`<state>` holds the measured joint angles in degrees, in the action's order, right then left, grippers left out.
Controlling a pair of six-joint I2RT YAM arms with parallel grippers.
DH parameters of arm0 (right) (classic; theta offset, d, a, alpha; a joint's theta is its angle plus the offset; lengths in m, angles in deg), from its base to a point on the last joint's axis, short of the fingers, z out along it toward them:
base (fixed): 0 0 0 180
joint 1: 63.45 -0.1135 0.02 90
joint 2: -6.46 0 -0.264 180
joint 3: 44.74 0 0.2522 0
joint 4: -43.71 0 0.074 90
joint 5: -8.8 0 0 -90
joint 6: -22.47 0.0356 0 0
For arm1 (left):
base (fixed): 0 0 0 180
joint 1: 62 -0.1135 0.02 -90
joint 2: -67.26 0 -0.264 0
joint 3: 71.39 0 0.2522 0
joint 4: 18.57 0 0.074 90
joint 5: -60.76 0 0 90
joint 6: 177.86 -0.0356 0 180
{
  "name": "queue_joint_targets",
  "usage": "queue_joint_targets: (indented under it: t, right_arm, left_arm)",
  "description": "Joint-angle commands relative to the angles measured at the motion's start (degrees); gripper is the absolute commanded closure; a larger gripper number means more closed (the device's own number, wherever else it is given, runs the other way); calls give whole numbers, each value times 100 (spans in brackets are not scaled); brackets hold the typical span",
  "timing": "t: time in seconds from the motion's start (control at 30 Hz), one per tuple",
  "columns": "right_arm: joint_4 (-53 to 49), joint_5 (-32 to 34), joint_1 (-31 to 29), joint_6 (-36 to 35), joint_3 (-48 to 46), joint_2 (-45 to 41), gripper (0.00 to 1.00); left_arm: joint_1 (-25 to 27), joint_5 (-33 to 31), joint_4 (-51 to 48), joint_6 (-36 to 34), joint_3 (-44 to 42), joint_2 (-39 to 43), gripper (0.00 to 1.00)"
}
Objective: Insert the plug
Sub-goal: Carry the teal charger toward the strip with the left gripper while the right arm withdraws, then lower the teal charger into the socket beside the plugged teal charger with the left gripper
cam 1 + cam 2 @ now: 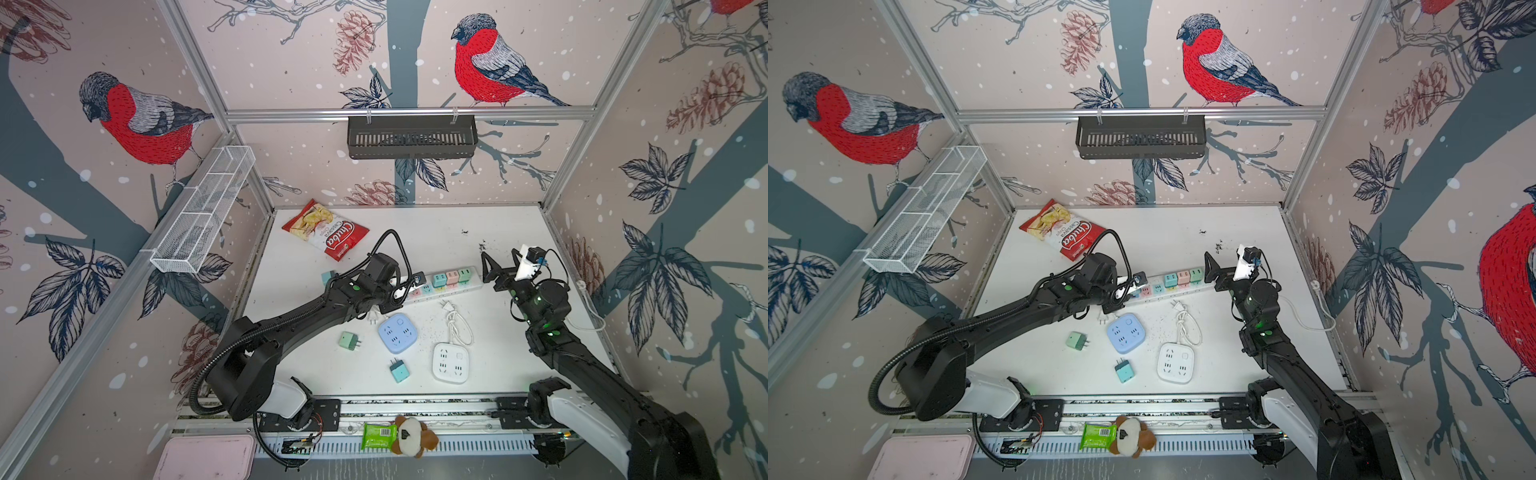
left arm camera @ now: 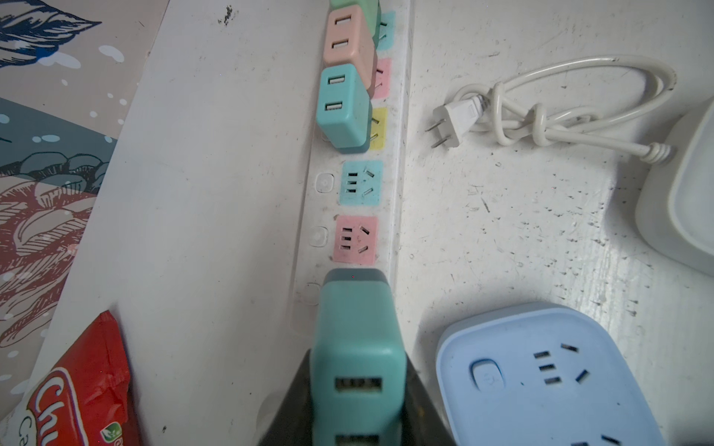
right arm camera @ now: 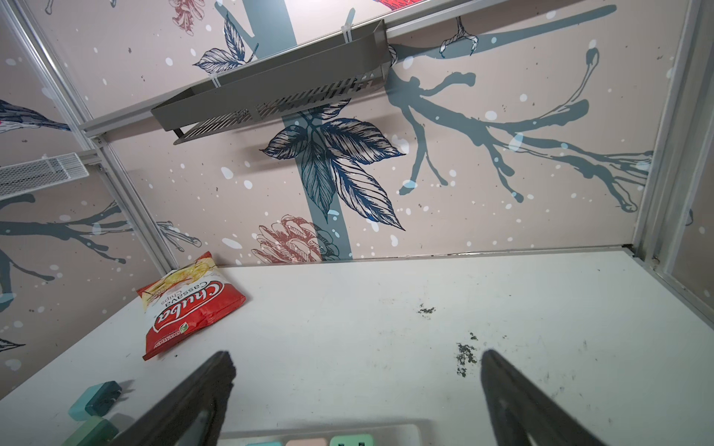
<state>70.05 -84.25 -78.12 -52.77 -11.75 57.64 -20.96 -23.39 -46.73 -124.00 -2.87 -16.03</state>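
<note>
In both top views the left tool reaches across the bench, clamped on a teal plug right over the near-left end of the power strip. The right tool hangs just past the strip's other end with its fingers spread wide and nothing between them. I'd guess it waits there to steady the strip if it slides.

From the left wrist, the plug is gripped by its flanks. That leaves its dark prong end free to point down at the slot just beside the pink socket. Whether the prongs have gone in I cannot tell. Three chargers already sit further along.

From the right wrist, the two dark fingers stand far apart above the strip's end.
</note>
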Motion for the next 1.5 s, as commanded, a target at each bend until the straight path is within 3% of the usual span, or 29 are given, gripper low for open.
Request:
queue_joint_targets:
  t: [0.0, 0.2, 0.7, 1.2, 1.47]
  right_arm:
    - [16, 221, 8, 26, -24, -153, 1]
    - [20, 626, 18, 283, -88, -309, 0]
    - [165, 469, 50, 46, -490, -888, 0]
    - [22, 507, 62, 26, -358, -669, 0]
    - [41, 524, 70, 22, -375, -681, 0]
  left_arm:
    - [1, 61, -185, -41, 126, -94, 100]
    - [10, 51, -561, -26, 534, -521, 100]
    - [61, -42, -1051, 146, 1472, -1462, 100]
    - [62, 249, -2505, 596, 3579, -3088, 100]
    - [115, 276, -3053, 643, 4254, -3660, 100]
